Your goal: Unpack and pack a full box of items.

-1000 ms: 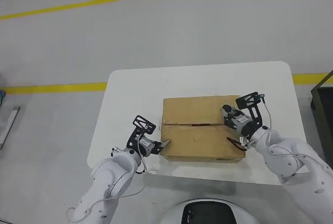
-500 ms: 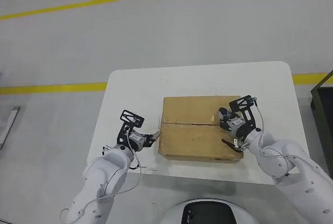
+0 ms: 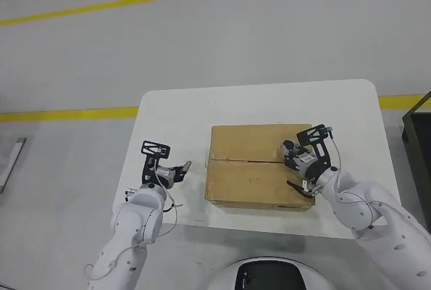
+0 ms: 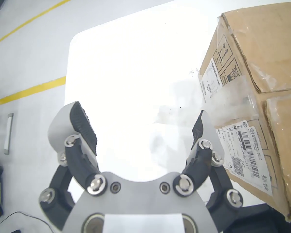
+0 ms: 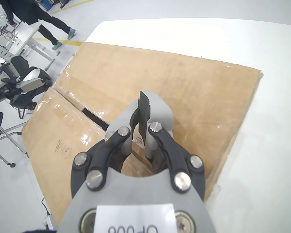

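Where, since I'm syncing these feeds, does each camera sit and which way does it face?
Top view: above the arms, looking down at the white table and closed cardboard box; both arms show.
Left wrist view: on that wrist, facing the bare table, the box's labelled end to the right; open left gripper shows.
Right wrist view: on that wrist, above the box's top seam; shut right gripper shows.
All share the box and table.

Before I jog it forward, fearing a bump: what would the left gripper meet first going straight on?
Probably the bare table ahead of the open left gripper; the cardboard box stands close beside one finger and could catch it. Depth is unclear.
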Controlling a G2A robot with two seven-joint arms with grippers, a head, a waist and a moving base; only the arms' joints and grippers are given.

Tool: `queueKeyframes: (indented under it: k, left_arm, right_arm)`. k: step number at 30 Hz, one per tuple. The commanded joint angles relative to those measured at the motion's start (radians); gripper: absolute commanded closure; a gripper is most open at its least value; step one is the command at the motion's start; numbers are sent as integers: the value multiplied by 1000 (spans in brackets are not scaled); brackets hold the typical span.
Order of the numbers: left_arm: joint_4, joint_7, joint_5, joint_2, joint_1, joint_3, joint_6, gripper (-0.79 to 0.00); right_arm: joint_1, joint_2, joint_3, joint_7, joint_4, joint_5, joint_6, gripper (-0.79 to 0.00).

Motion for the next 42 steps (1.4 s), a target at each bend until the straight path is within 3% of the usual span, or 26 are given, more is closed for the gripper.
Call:
queueKeyframes:
  k: [1, 8, 15, 25, 34, 42]
  left_arm:
    - [4, 1, 2, 0, -1, 3, 0, -785]
    - [4, 1, 2, 0, -1, 3, 0, -785]
    - [65, 81, 107, -1, 27, 30, -53, -785]
    - [148, 204, 210, -13, -8, 97, -138, -785]
    - [180, 254, 171, -32, -52, 122, -156, -785]
    - [172, 293, 77, -41, -52, 88, -144, -785]
  right_arm:
    - [-1, -1, 2, 2, 0, 3, -1, 0]
    - [-2, -3, 18, 7, 0, 7, -5, 0]
    - [-3, -5, 24, 14, 2, 10, -12, 0]
    - [-1, -10, 23, 24, 2, 6, -17, 0]
    - [13, -16, 12, 27, 7, 1, -11, 0]
    - [17, -21, 7, 28, 18, 4, -7, 0]
